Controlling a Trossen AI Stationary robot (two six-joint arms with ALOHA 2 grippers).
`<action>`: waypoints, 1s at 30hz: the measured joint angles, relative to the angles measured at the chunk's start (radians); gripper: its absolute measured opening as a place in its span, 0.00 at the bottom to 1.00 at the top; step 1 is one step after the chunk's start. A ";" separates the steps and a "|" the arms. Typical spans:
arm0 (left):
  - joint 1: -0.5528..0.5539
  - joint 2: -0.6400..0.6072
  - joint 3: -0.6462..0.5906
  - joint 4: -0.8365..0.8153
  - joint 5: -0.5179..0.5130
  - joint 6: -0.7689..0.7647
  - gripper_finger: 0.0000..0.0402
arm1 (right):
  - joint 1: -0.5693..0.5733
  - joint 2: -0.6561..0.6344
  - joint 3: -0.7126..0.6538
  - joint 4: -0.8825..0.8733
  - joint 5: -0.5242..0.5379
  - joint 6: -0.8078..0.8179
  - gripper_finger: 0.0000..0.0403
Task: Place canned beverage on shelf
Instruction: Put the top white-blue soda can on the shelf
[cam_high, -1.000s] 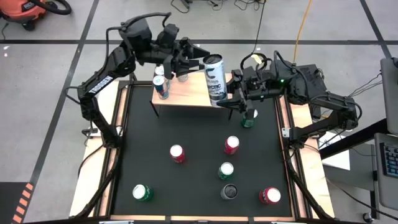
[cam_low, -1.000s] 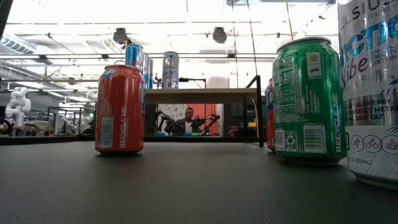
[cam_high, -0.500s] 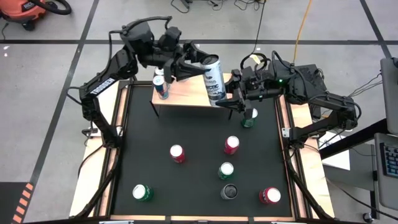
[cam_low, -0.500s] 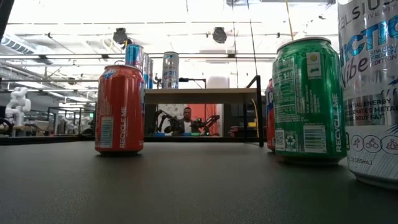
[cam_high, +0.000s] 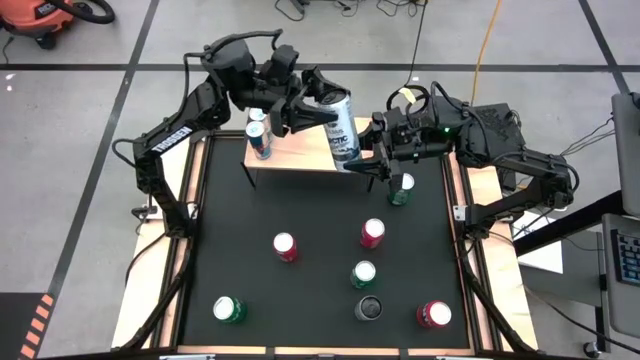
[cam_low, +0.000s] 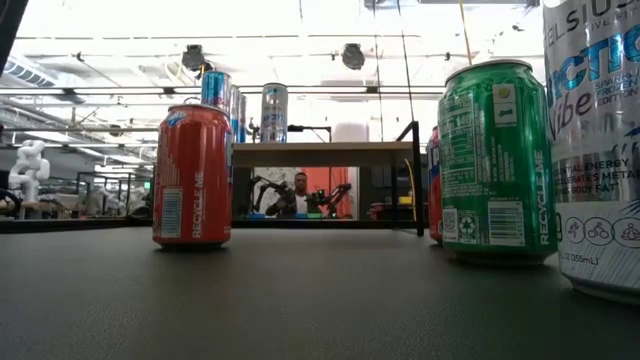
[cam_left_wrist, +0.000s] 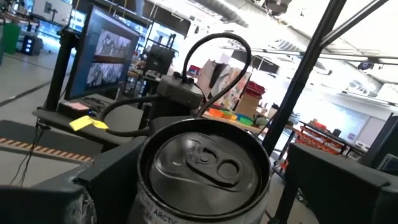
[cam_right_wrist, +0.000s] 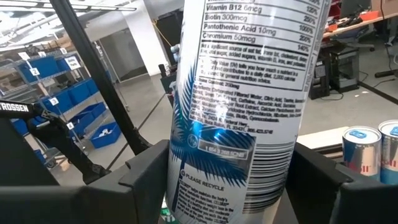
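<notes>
Above the shelf (cam_high: 300, 152), the tall white Celsius can (cam_high: 340, 125) tilts, its top leaning toward the left gripper (cam_high: 312, 101), whose wide-spread fingers flank the lid. The right gripper (cam_high: 362, 152) clamps its lower body. Two blue-and-silver cans (cam_high: 259, 138) and a silver one stand on the shelf; seven cans sit on the black tabletop (cam_high: 310, 290).

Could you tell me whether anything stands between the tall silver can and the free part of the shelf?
Nothing visible does. The tall silver can, gripped by the right gripper, hangs over the shelf; the blue cans stand at its far-left end.
</notes>
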 joint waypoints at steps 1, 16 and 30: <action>0.002 -0.001 0.000 -0.002 0.000 -0.001 0.97 | 0.000 0.000 0.000 -0.001 0.000 0.002 0.61; 0.006 -0.003 0.000 -0.055 0.027 0.034 0.82 | 0.000 0.000 0.000 -0.001 -0.001 0.008 0.61; 0.007 -0.003 0.000 -0.057 0.044 0.038 0.62 | 0.000 0.000 0.000 0.000 0.000 0.006 0.61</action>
